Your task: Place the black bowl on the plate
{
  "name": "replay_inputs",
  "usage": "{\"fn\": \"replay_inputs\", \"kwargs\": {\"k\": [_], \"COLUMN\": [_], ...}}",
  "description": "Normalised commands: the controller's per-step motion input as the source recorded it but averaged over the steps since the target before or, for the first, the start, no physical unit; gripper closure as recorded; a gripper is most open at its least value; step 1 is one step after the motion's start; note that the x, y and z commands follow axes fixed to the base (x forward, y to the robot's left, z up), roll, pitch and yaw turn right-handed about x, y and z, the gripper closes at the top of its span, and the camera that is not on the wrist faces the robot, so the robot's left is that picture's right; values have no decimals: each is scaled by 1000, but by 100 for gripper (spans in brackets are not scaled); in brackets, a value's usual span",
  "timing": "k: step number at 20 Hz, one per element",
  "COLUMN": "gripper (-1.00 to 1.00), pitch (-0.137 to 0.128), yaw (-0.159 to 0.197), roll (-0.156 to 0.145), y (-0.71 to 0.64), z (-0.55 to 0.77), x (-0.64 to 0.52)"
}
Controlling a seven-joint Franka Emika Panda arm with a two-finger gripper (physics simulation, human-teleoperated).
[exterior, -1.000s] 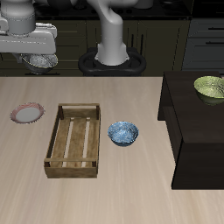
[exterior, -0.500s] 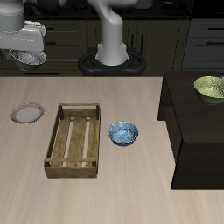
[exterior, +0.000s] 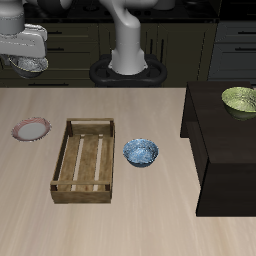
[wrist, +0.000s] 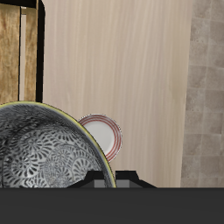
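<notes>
Carriage is well under way: the gripper [exterior: 30,62] hangs high above the table, back near its rear edge, clamped on the black bowl [exterior: 33,66], which shows beneath the hand in the exterior view and fills much of the wrist view with its grey-white speckled inside [wrist: 48,149]. The fingertips themselves show in the wrist view on either side of the bowl's rim, and the grip is judged from the bowl hanging clear of any surface. Lifting seems done. What is left, as I judge it, is to bring the bowl over the plate [exterior: 31,129], lower it and let go.

The plate lies bare on the table [exterior: 150,215], nearer the front edge than the bowl's present place and well below it; in the wrist view its pinkish rim [wrist: 103,135] peeks out just past the bowl's edge, so the bowl does not look centred over it yet.

Beside the plate stands a wooden tray [exterior: 84,160], with a blue-patterned bowl [exterior: 141,152] just beyond it. A pale green bowl [exterior: 240,99] sits on a dark cabinet [exterior: 225,150] on the table's right side, well apart. Nothing stands between bowl and plate; only the tray's near wall sits close enough to matter during the descent
</notes>
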Motion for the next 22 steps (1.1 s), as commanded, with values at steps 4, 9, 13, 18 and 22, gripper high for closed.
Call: {"fn": "replay_inputs", "kwargs": {"k": [4,9,13,18,22], "gripper": [100,100,100,100,100], "pitch": [-8,-14,-44,-4,-8], "yaw": [-29,-20,-22,-17,-28], "roll": [11,15,20,-2,-16], "y": [19,2,-34,-75,-119], "z": [-59,-42,39,-82,-217], "x": [-224,-217,-277,-85,-31]}}
